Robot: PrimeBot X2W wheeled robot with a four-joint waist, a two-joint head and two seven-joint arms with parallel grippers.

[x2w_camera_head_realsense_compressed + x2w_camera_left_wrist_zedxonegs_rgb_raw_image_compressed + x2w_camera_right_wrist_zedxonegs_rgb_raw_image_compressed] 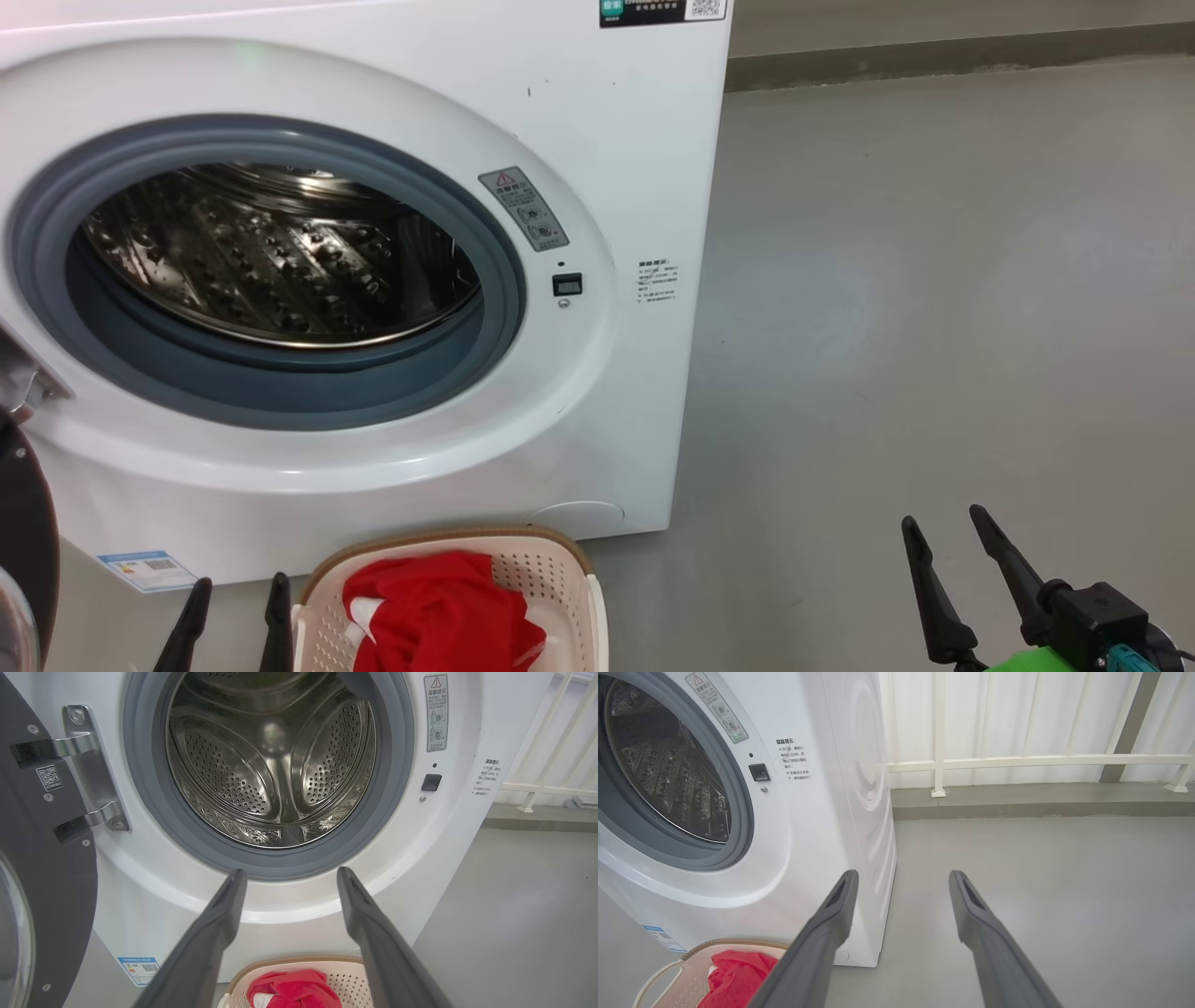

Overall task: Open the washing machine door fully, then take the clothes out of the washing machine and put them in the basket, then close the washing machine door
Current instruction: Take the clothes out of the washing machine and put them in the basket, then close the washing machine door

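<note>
Grey floor (934, 280), basket (551, 574) beside left end effector (241, 581)

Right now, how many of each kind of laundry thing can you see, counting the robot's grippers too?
washing machine: 1
washing machine door: 1
basket: 1
heap of red clothes: 1
grippers: 2, the left gripper and the right gripper
Total: 6
</note>
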